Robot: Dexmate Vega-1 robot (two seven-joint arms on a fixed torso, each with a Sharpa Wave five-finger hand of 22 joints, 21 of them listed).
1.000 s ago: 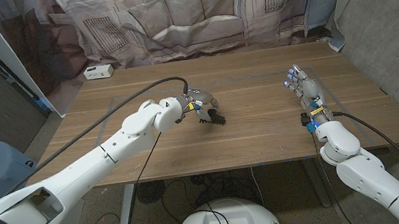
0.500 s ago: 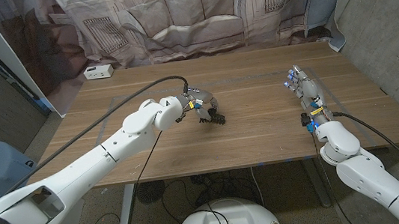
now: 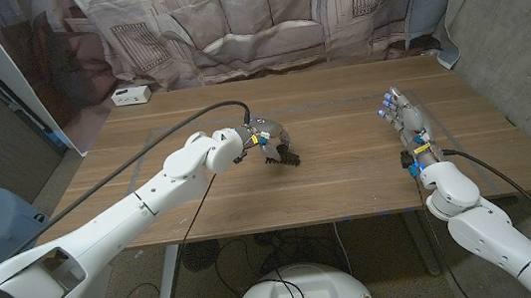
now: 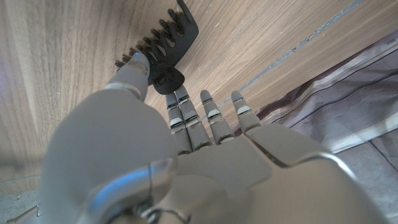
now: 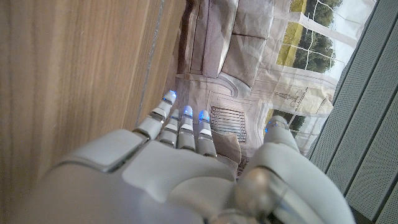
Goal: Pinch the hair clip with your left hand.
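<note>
The hair clip (image 4: pixel 163 48) is teeth-outward while the left hand (image 3: pixel 267 140) has it between its thumb and fingers.

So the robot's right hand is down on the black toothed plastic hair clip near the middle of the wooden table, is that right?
Not quite: it is the left hand that is down on the black toothed plastic hair clip near the middle of the wooden table. The head view shows this; the right hand sits apart toward the table's right side, holding nothing.
</note>
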